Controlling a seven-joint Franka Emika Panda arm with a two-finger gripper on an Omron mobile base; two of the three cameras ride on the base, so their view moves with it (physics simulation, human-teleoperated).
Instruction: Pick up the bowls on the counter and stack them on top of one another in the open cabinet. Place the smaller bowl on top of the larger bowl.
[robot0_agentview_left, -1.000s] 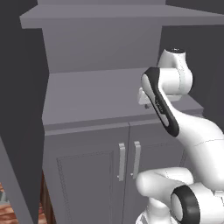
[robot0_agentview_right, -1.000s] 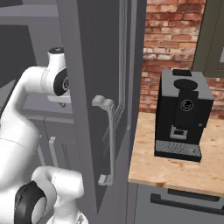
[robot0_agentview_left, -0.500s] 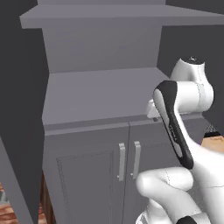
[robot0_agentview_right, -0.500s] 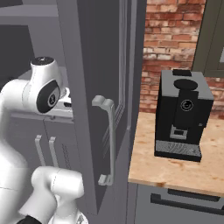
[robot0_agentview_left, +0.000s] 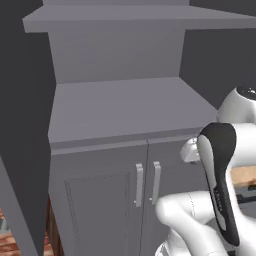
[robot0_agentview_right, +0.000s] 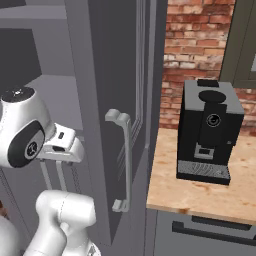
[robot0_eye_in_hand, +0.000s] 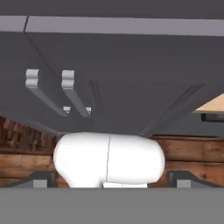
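The open cabinet (robot0_agentview_left: 125, 105) stands straight ahead, a matte grey shelf recess above two panelled doors with silver bar handles (robot0_agentview_left: 147, 182). The bowls, both the smaller bowl and the larger bowl, are out of view. My gripper (robot0_eye_in_hand: 111, 180) is open, its two dark fingertips (robot0_eye_in_hand: 41, 179) far apart with nothing held between them. It hangs low in front of the cabinet doors (robot0_eye_in_hand: 87, 87), below the shelf edge. My hand (robot0_agentview_right: 61, 145) sits beside the swung-out cabinet door. A strip of the tan counter (robot0_agentview_right: 200, 195) lies to the right.
The open cabinet door (robot0_agentview_right: 115, 100) with its long bar handle (robot0_agentview_right: 123, 160) stands edge-on between my arm and the counter. A black coffee machine (robot0_agentview_right: 207, 132) sits on the counter against a brick wall (robot0_agentview_right: 195, 45). A dark drawer handle (robot0_agentview_right: 210, 232) runs below the counter.
My arm has drawn back from the shelf, and the hand has dropped down and to the right, to door level. The cabinet and the coffee machine have not moved.
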